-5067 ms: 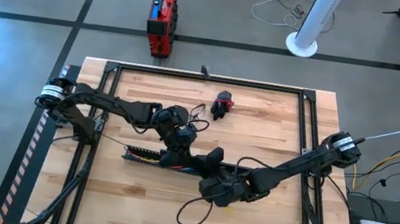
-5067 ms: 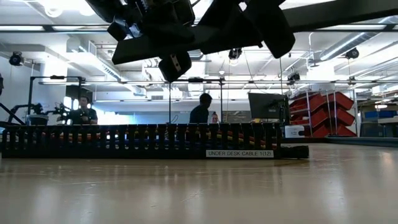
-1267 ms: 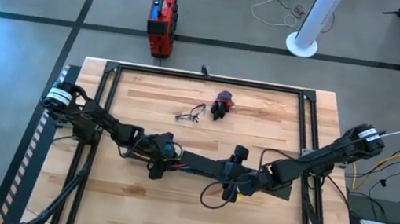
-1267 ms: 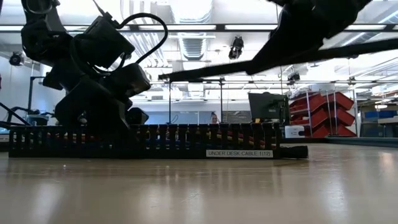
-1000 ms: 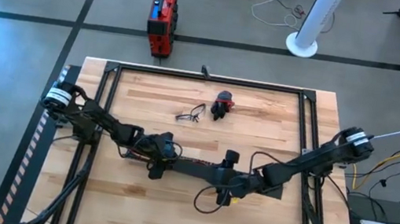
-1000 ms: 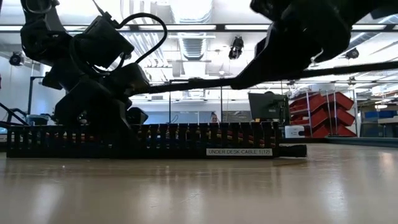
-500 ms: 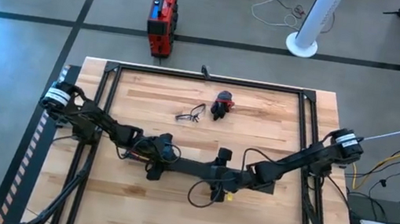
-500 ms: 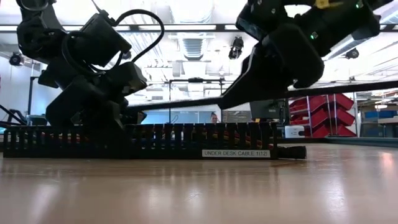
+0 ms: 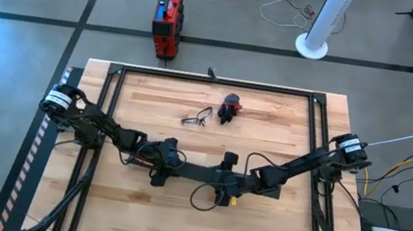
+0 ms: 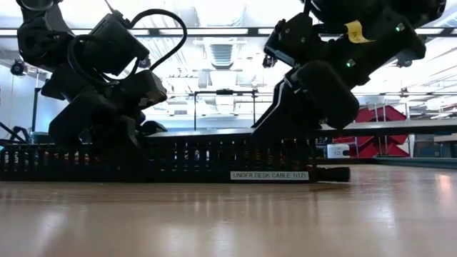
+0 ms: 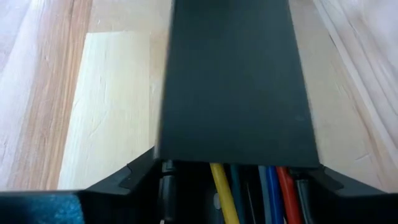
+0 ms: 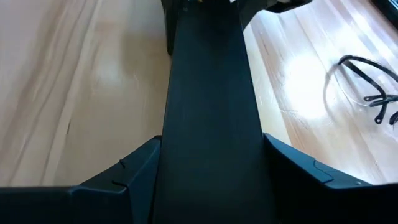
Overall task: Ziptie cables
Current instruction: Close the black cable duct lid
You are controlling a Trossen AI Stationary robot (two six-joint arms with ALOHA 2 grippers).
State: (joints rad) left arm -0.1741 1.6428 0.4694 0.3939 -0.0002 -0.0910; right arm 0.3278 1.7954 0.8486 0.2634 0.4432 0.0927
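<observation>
Both your grippers sit on the flat black cover strip, one at an end and one near the middle, over the slotted duct

Your left gripper (image 9: 158, 175) has its jaws spread wide around one end of the cover strip (image 11: 235, 81), and your right gripper (image 9: 221, 195) grips it near the middle the same way, its jaws set just as wide on the strip. The strip lies along the top of the black slotted duct (image 10: 178, 161) near the middle of the counter (image 9: 255, 229). The cables (image 11: 267, 190), yellow, blue and red among them, lie inside the duct under the strip, visible at your left wrist. A small dark wire tangle (image 9: 197, 117) and a red-and-black lump (image 9: 230, 107) rest close together toward the far edge. You cannot pick out the ziptie anywhere
</observation>
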